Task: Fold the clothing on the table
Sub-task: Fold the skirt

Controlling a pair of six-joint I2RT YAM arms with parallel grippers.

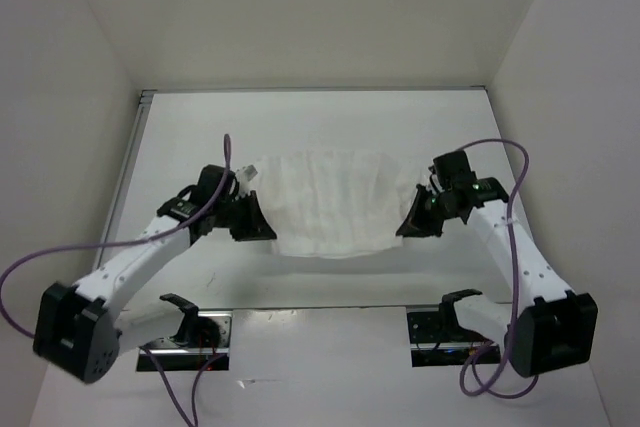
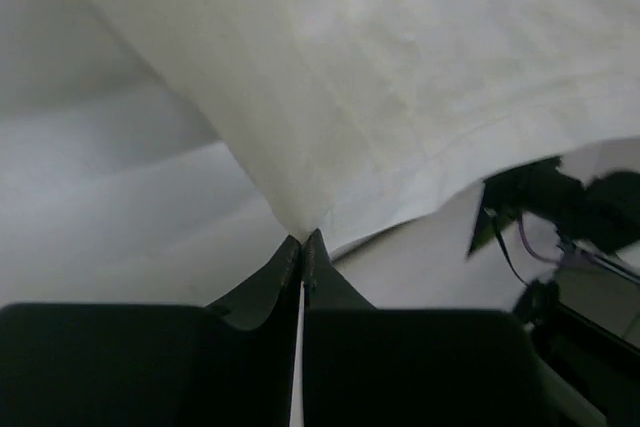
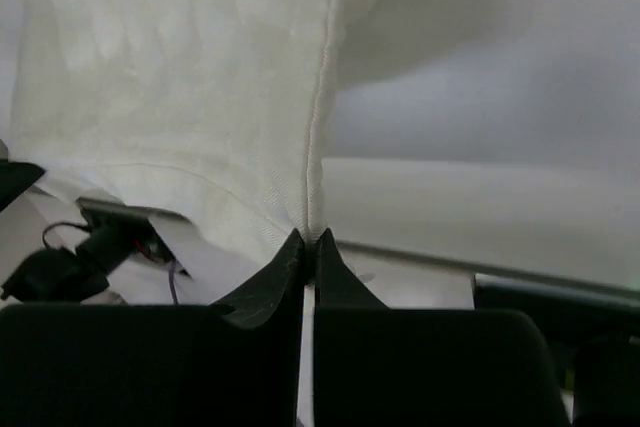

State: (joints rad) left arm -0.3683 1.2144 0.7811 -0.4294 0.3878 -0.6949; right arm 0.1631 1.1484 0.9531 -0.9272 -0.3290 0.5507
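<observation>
Two corners of the clothing (image 1: 325, 202) are pinched; left hand (image 1: 262, 227) mid-left, right hand (image 1: 410, 223) mid-right, both clamped on fabric; stretched over the counter (image 1: 330, 127), seemingly to flatten it for folding.

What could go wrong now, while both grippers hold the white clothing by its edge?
1. The left gripper and the right gripper each pinch only a thin bit of the clothing at its edge. If the arms pull apart, it might slip free.
2. The near edge seems to sag between them, so the cloth may land creased on the table and the fold may come out uneven.
</observation>
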